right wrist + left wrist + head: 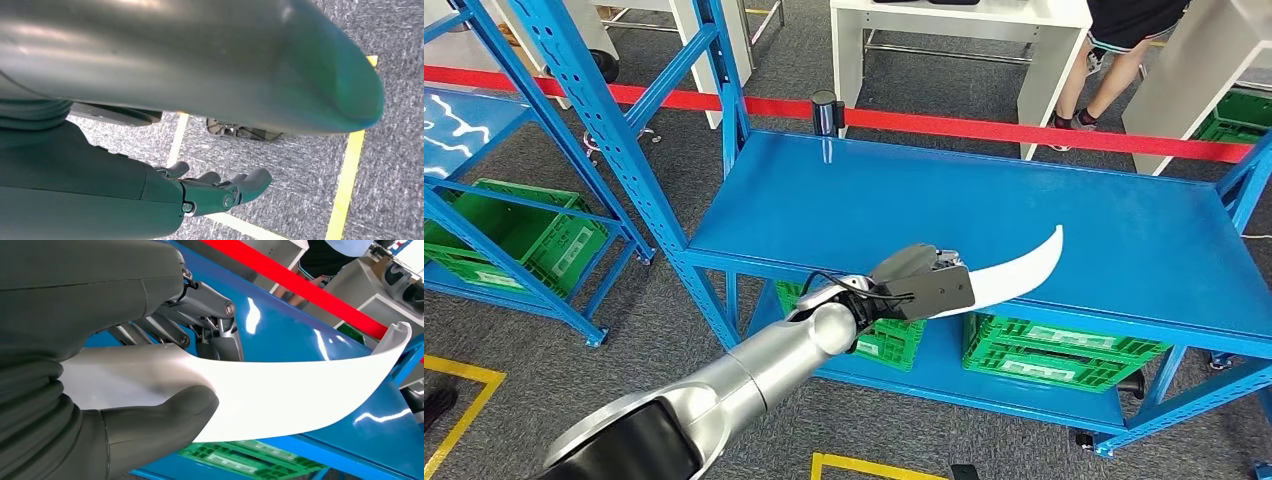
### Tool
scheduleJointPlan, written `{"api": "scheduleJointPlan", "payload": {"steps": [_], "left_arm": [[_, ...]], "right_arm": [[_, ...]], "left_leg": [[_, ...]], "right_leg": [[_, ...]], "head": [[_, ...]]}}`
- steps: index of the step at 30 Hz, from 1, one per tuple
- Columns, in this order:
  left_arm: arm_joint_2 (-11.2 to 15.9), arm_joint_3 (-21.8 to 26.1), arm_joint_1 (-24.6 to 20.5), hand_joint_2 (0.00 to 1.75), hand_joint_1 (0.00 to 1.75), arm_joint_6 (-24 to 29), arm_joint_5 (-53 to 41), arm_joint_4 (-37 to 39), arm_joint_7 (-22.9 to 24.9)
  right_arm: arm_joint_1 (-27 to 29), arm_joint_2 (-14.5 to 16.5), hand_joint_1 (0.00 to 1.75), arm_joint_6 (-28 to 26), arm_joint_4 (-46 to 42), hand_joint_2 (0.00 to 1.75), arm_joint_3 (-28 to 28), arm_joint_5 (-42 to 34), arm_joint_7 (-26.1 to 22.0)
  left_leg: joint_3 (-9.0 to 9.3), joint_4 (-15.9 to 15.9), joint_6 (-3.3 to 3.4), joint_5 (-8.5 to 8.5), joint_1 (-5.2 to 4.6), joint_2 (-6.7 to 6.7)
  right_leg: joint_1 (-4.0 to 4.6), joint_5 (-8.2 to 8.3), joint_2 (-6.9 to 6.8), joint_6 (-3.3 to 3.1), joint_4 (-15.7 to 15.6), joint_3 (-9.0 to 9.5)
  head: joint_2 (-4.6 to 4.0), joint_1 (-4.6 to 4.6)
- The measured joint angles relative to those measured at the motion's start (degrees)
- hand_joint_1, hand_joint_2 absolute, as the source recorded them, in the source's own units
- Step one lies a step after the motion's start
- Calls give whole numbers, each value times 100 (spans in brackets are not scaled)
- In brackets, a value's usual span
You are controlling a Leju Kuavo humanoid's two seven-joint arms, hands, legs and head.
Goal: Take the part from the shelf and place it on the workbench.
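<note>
A long white curved part (1022, 271) tapers to a point. My left hand (924, 282) grips its thick end and holds it over the front edge of the blue workbench top (904, 200). In the left wrist view the part (280, 390) sits between the thumb (165, 415) and the dark fingers (210, 315), its tip out over the blue surface (280, 325). My right hand (220, 192) hangs over the grey floor with its fingers slightly curled and nothing in it.
Green crates (1054, 350) stand on the lower shelf under the workbench. A blue rack (574, 130) with another green crate (519, 235) stands at the left. A red barrier tape (1024, 130) runs behind, and a person (1114, 60) stands beyond it.
</note>
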Motion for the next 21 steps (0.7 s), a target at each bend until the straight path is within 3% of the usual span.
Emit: {"api": "scheduleJointPlan", "payload": {"steps": [8, 21], "left_arm": [[49, 277, 333, 175, 175, -66, -151, -339, -31], [107, 389, 400, 175, 175, -80, -176, -447, -32]], "right_arm": [[1, -4, 0, -6, 1, 0, -27, -21, -35], [1, -11, 0, -5, 1, 0, -35, -44, -40]], "left_leg": [[-1, 0, 1, 0, 0, 0], [-1, 0, 1, 0, 0, 0]], "right_leg": [[0, -1, 0, 1, 0, -1], [0, -1, 0, 1, 0, -1]], "head": [[0, -1], [0, -1]]}}
